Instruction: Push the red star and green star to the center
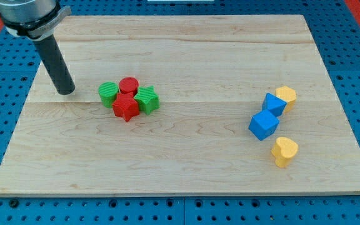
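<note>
On the wooden worktop [186, 156], my tip [67, 92] stands left of a touching cluster: red star [125, 108], green star [147, 99], green cylinder [109, 94], red cylinder [129, 85]. No jaws exist. Pushing rightward likely drags both cylinders along, or splits the stars apart.

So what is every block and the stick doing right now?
Red star block: flat, touching green star block.
Red cylinder block: behind them.
Green cylinder block: beside the red star.
Blue cube and blue triangle blocks: touching.
Yellow blocks: apart.
My tip: left of the cluster, apart.
</note>
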Action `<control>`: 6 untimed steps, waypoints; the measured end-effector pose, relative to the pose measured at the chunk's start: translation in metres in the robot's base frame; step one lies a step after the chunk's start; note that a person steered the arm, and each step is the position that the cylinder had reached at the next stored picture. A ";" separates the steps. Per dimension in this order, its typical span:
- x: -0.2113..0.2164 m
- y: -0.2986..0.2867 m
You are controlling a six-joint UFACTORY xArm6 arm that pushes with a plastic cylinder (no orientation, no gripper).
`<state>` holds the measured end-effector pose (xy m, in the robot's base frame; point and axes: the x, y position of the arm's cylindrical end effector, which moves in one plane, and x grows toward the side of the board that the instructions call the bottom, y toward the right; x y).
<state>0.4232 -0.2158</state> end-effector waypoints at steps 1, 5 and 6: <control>0.026 0.014; 0.023 0.170; 0.009 0.193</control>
